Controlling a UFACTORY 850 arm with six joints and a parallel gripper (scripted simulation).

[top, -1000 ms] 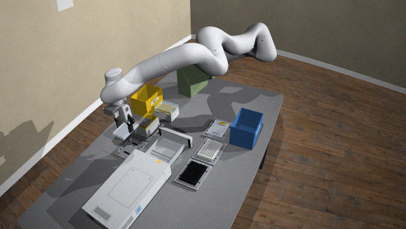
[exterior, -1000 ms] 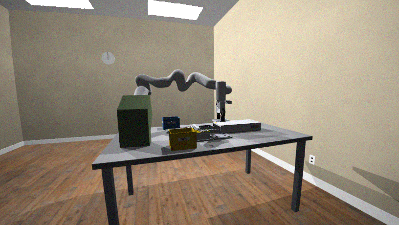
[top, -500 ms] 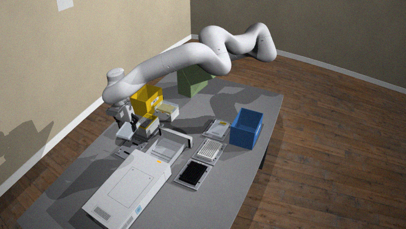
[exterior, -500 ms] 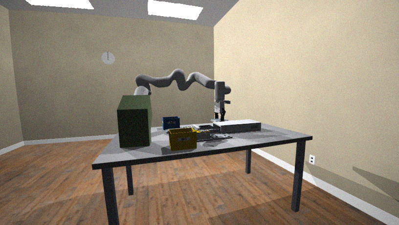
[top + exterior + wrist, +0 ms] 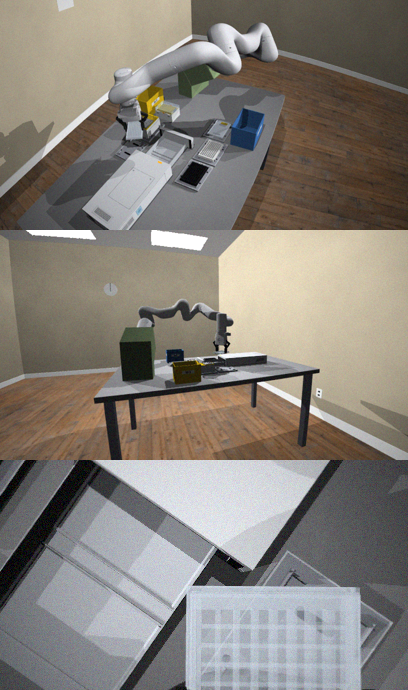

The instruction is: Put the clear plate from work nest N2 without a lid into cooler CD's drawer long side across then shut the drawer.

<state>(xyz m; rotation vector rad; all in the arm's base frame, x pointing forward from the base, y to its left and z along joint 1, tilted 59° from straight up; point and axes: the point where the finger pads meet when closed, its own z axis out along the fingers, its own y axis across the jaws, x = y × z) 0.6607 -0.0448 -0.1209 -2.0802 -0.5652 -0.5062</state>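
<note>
My gripper [image 5: 133, 123] [image 5: 222, 347] is shut on the clear plate [image 5: 134, 130] [image 5: 218, 352] [image 5: 272, 637], a see-through well plate with no lid. It holds the plate level in the air, above the empty work nest [image 5: 125, 151] [image 5: 375, 617]. The white cooler CD [image 5: 128, 188] [image 5: 242, 359] [image 5: 220, 505] lies just beside. Its drawer [image 5: 167, 150] [image 5: 100, 585] is pulled out and empty, with a rail dividing two places. An orange lamp [image 5: 160, 162] glows on the cooler's top edge. My fingertips are out of the wrist view.
Two tip boxes [image 5: 168, 110] [image 5: 150, 122] and a yellow bin [image 5: 150, 98] [image 5: 187, 371] stand close behind the gripper. A green box [image 5: 195, 78] [image 5: 137, 353], a blue bin [image 5: 247, 128] and nests with a lidded [image 5: 218, 128], a white [image 5: 210, 149] and a black plate [image 5: 194, 173] stand further right.
</note>
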